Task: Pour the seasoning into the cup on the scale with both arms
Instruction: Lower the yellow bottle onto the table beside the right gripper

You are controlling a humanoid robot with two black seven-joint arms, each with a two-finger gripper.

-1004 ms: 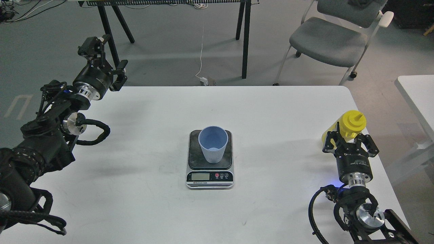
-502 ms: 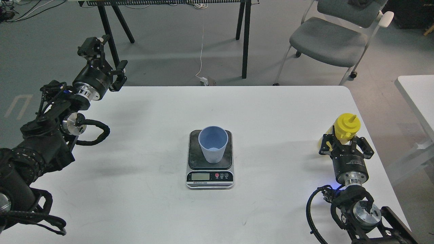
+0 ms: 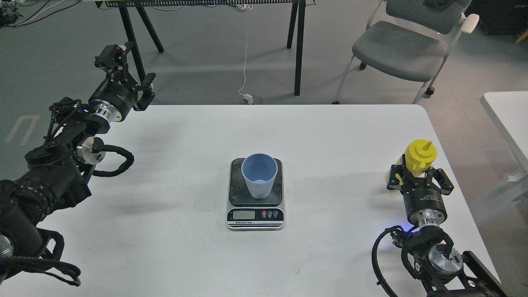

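The light blue cup (image 3: 259, 175) stands upright on the dark plate of the scale (image 3: 255, 215) at the middle of the white table (image 3: 330, 136). The cup looks empty. The yellow seasoning bottle (image 3: 420, 154) is upright near the table's right edge, nozzle up. My right gripper (image 3: 418, 176) is closed around its lower body, which it mostly hides. My left gripper (image 3: 136, 66) is open and empty, raised past the table's far left corner, far from the cup.
A grey chair (image 3: 400, 49) stands beyond the table at the back right. Black trestle legs (image 3: 299, 45) and a white cable are on the floor behind. Another white table's edge (image 3: 507, 119) is at the right.
My right gripper has come down and slightly nearer with the yellow bottle. The left arm, cup and scale have not moved.
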